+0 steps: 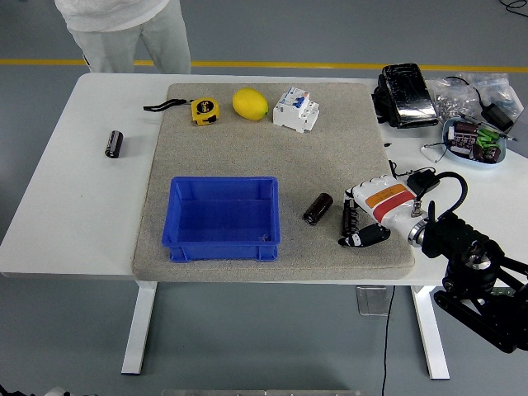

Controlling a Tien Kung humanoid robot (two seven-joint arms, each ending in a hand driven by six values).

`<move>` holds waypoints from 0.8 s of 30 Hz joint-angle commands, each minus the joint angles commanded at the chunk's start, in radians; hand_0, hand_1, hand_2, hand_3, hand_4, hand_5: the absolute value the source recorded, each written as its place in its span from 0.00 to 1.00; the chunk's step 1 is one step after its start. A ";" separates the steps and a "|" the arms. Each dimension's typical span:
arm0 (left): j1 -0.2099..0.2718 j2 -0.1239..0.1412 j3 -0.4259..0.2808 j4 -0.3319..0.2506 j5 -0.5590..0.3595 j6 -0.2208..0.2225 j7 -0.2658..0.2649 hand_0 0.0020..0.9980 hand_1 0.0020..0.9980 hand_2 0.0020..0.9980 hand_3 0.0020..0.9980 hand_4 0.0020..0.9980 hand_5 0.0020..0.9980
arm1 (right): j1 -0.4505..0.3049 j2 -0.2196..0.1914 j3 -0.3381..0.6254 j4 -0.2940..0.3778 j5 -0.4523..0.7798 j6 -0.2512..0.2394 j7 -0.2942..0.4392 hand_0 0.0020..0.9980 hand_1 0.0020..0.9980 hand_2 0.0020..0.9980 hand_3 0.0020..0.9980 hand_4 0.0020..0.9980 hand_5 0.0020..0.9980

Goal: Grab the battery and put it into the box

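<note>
A white table point(91, 206) carries a grey mat point(272, 165) over most of its middle. At the far edge a person point(124, 29) in light clothes stands, hands out of view. The right arm point(474, 272) reaches in from the lower right corner, black, with a white hand point(370, 208) bearing an orange band. On the near left part of the mat, well to the left of the fingers, sits the blue box point(221, 218), open and with nothing visible inside.

The fingers point(353, 198) curl round a dark battery point(348, 217) that stands between them and the black thumb point(364, 238); they seem to touch it, though the contact is too small to see for certain. A second battery point(318, 208) lies tilted on the mat just left of the fingers, between them and the box. A third battery point(114, 143) lies on bare table far left of the mat.

Far beyond the fingers, along the mat's back edge, sit a white circuit breaker point(295, 109), a lemon point(250, 104) and a yellow tape measure point(204, 110).
</note>
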 joint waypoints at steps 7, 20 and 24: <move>0.000 0.000 -0.002 0.001 0.002 0.000 0.000 0.74 0.73 0.80 0.64 0.65 0.53 | 0.005 -0.003 0.002 0.014 -0.005 -0.003 -0.001 0.28 0.41 0.50 0.53 1.00 0.43; 0.002 0.000 -0.007 0.001 0.011 0.000 0.002 0.74 0.73 0.80 0.64 0.65 0.53 | 0.014 -0.015 0.005 0.028 -0.016 0.004 0.003 0.20 0.36 0.48 0.52 1.00 0.42; 0.003 0.001 -0.012 0.001 0.017 -0.001 0.004 0.74 0.73 0.80 0.64 0.65 0.53 | 0.015 -0.018 0.005 0.039 -0.020 0.005 0.003 0.18 0.35 0.48 0.52 1.00 0.41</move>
